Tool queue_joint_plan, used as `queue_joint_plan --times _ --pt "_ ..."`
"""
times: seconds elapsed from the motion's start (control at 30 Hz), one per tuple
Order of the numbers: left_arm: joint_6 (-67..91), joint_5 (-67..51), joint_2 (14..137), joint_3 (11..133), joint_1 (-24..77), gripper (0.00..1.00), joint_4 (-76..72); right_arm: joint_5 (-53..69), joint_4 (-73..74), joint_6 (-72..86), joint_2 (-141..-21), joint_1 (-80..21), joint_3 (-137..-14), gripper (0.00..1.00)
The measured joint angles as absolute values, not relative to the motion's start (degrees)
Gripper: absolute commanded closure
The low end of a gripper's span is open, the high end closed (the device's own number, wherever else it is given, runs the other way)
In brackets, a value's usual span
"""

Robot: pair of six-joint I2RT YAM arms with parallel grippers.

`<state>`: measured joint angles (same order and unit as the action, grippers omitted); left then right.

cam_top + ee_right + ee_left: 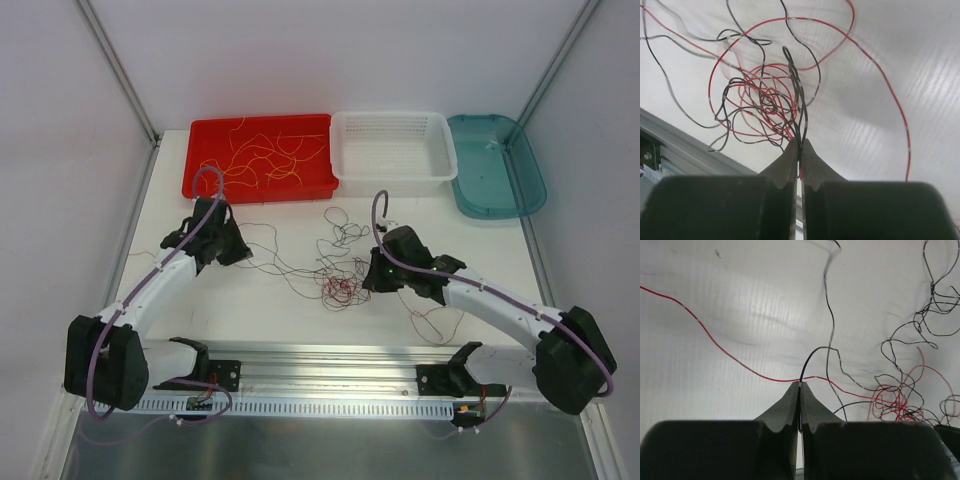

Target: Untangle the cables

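Observation:
A knotted clump of thin red and black cables (340,285) lies mid-table, with loose strands trailing left and back. My left gripper (243,256) is left of the clump, shut on a black cable (812,356) that rises from its tips; a red cable (715,342) crosses just behind them. The clump (896,401) shows at the right of the left wrist view. At the clump's right edge my right gripper (370,281) is shut on black and red strands of the clump (765,105). Several yellow cables (262,158) lie in the red tray (258,191).
Along the back stand the red tray, a white mesh basket (392,175) and a teal tray (500,195). A metal rail (330,365) runs across the near edge between the arm bases. One red strand (892,102) loops out to the right.

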<state>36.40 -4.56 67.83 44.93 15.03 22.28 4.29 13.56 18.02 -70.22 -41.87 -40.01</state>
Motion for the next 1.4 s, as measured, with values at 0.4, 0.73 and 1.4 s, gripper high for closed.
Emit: queue_joint_plan --times 0.4,0.73,1.4 --pt "34.5 -0.4 66.4 38.9 8.6 1.00 27.4 10.4 24.8 12.8 -50.7 -29.1 -43.0 0.99" --pt "33.3 4.5 62.2 40.1 1.3 1.00 30.8 9.6 32.7 7.9 -38.9 -13.4 -64.8 0.99" --pt "27.7 -14.6 56.8 42.1 12.7 0.13 30.6 21.6 31.5 6.2 -54.6 -26.3 -51.4 0.99"
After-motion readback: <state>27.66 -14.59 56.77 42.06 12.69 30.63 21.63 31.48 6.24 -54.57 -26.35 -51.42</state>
